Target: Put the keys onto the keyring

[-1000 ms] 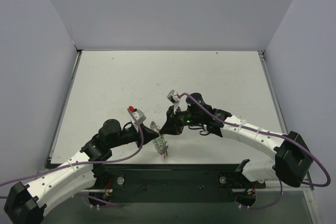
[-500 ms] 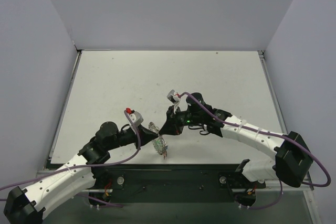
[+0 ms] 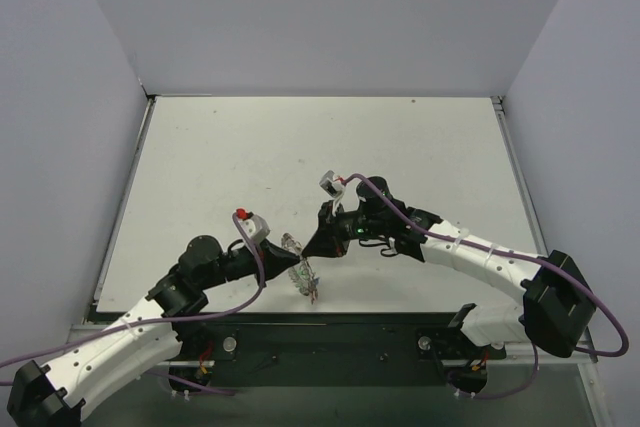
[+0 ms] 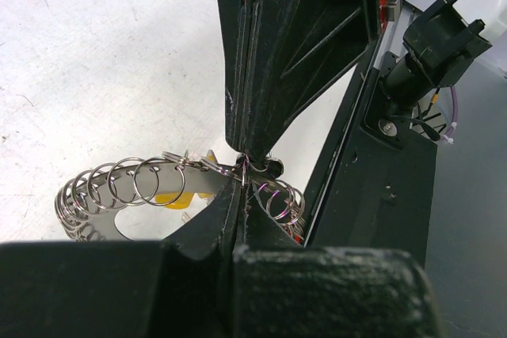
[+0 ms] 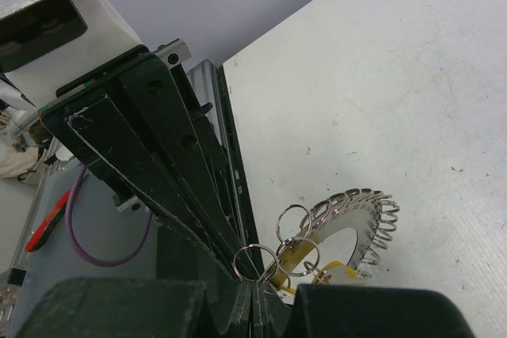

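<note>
The keyring (image 3: 295, 248) is a silvery flat ring with small wire loops all round its rim, held off the table between both grippers. It also shows in the left wrist view (image 4: 119, 191) and the right wrist view (image 5: 352, 215). Keys hang under it: a yellow head (image 5: 315, 265) shows, and coloured heads (image 3: 311, 284) dangle below. My left gripper (image 4: 241, 180) is shut, its tips pinching a rim loop. My right gripper (image 5: 257, 281) is shut on a small loop (image 5: 257, 261) at the same spot, tip to tip with the left one (image 3: 306, 253).
The white table (image 3: 320, 147) stretches far behind the grippers. Its near edge and the black base rail (image 3: 330, 332) lie just below the hanging keys. Grey walls stand on three sides.
My left arm has drawn back a little to the left and nearer the table's edge. The keyring has shifted slightly with it. The right arm has hardly moved.
</note>
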Available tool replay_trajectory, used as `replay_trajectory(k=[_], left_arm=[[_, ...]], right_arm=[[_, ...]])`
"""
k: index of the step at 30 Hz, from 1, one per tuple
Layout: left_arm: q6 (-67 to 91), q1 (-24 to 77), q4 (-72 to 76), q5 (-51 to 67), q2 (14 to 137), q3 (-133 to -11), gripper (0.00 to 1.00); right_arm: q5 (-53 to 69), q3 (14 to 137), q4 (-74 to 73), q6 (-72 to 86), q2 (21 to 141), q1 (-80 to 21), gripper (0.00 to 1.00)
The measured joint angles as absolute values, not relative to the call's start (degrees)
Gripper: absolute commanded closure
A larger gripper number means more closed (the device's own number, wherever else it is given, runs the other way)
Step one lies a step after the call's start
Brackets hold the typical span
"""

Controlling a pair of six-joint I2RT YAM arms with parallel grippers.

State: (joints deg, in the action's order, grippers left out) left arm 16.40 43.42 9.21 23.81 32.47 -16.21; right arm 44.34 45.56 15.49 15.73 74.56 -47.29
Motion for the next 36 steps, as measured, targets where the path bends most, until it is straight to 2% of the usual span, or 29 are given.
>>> replay_trajectory(k=[14, 27, 36], left_arm=[[17.6, 43.9, 12.4, 24.7, 28.8, -15.6, 1.0], [17.6, 43.9, 11.8, 23.7, 32.2, -15.6, 1.0], [17.6, 43.9, 11.2, 22.5, 33.5, -15.7, 1.0]], right_arm=[[41.3, 43.5, 16.1, 16.1, 75.2, -45.8, 1.0], [39.7, 46.0, 11.1, 14.5, 67.8, -46.1, 1.0], [39.7, 47.3, 10.8, 13.6, 68.3, -48.4, 1.0]])
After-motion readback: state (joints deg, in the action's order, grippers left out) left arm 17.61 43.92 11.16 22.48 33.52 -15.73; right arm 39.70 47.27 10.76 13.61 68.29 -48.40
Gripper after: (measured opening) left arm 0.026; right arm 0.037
